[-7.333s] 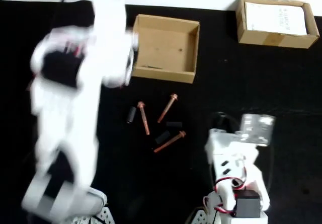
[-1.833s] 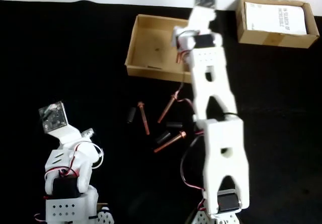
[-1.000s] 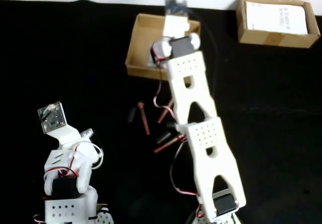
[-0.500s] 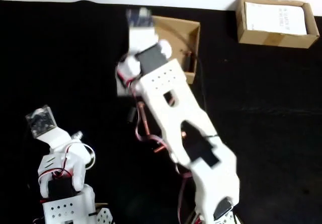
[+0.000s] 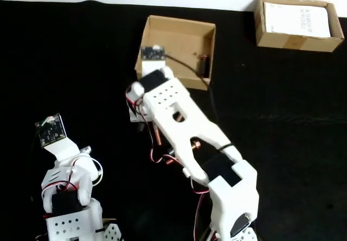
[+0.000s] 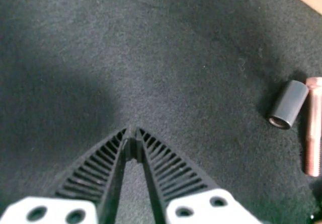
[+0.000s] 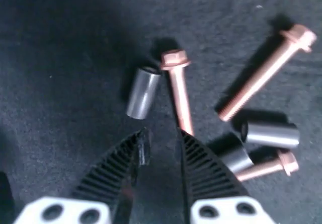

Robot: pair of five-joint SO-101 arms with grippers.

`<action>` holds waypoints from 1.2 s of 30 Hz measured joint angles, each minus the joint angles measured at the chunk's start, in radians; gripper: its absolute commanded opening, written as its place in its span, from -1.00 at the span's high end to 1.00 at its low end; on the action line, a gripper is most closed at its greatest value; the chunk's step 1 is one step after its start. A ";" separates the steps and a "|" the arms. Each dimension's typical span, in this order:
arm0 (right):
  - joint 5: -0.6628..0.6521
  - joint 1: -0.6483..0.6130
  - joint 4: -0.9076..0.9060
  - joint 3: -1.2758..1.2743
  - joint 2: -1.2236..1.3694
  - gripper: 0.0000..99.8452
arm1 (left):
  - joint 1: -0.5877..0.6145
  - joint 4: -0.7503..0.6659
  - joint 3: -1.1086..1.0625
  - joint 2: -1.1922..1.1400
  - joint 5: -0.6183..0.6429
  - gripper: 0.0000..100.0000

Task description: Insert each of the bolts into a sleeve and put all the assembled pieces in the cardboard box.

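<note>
You are working over a black felt-covered table (image 5: 282, 143), with the white right arm (image 5: 184, 127) stretching across its middle and the white left arm (image 5: 68, 187) folding low at its near edge. The open brown cardboard box (image 5: 181, 43) is sitting beyond them, already holding one dark sleeved bolt (image 5: 204, 65) against its side wall.

The right gripper (image 7: 163, 141) is hovering with its jaws slightly apart. The long copper hex-head bolt (image 7: 178, 90) is lying with its shank end by one fingertip, and the short grey metal sleeve (image 7: 143, 92) just beside it. You are likely going for that bolt, so be straddling the shank squarely and staying clear of the sleeve.

The left gripper (image 6: 132, 136) is resting with its tips together.

From above, the right arm is covering most loose parts. In the right wrist view a finger is cutting off a further copper bolt (image 7: 271, 166).
</note>
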State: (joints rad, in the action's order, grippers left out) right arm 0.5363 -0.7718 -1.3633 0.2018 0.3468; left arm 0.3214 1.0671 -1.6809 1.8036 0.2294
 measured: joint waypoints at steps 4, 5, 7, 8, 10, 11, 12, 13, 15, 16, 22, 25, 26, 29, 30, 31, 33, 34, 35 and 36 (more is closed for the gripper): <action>0.000 -0.041 0.095 -0.081 0.000 0.85 | 0.000 0.000 0.000 0.000 0.000 0.98; 0.000 -0.049 0.123 -0.100 0.000 0.85 | 0.000 0.000 0.000 0.000 0.000 0.98; 0.000 -0.055 0.170 -0.126 0.000 0.85 | 0.000 0.000 0.000 0.000 0.000 0.98; 0.000 -0.055 0.192 -0.137 0.000 0.84 | 0.000 0.000 0.000 0.000 0.000 0.98; 0.000 -0.055 0.227 -0.149 0.000 0.79 | 0.000 0.000 0.000 0.000 0.000 0.98; 0.000 -0.055 0.241 -0.153 0.000 0.75 | 0.000 0.000 0.000 0.000 0.000 0.98; 0.000 -0.055 0.249 -0.155 0.000 0.72 | 0.006 0.000 0.000 0.000 -0.002 0.98; 0.000 -0.055 0.256 -0.155 0.000 0.69 | 0.017 0.000 0.000 0.000 -0.002 0.98; 0.000 -0.055 0.264 -0.157 0.000 0.67 | 0.028 0.000 0.000 0.000 0.000 0.98; 0.000 -0.055 0.265 -0.157 0.002 0.67 | 0.028 0.000 0.000 0.000 0.000 0.98; 0.000 -0.052 0.269 -0.157 0.046 0.67 | 0.028 0.000 0.000 0.000 -0.002 0.98; 0.000 -0.052 0.269 -0.144 0.069 0.67 | 0.028 0.000 0.000 0.000 -0.002 0.98; 0.000 -0.052 0.269 -0.133 0.081 0.67 | 0.028 0.000 0.000 0.000 -0.002 0.98; 0.000 -0.052 0.269 -0.083 0.133 0.67 | 0.028 0.000 0.000 0.000 -0.002 0.98; 0.000 -0.052 0.269 -0.066 0.157 0.67 | 0.028 0.000 0.000 0.000 -0.002 0.98; 0.000 -0.052 0.269 -0.043 0.180 0.67 | 0.028 0.000 0.000 0.000 -0.002 0.98; 0.000 -0.052 0.269 0.006 0.224 0.67 | 0.028 0.000 0.000 0.000 -0.002 0.98; 0.000 -0.052 0.265 0.034 0.244 0.69 | 0.028 0.000 0.000 0.000 -0.002 0.98; 0.000 -0.051 0.265 0.063 0.267 0.75 | 0.028 0.000 0.000 0.000 -0.002 0.98; 0.000 -0.048 0.261 0.092 0.288 0.84 | 0.028 0.000 0.000 0.000 -0.002 0.98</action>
State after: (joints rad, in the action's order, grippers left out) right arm 0.5363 -0.8193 -1.1024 0.2938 0.6352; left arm 0.3491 1.0671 -1.6809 1.8036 0.2279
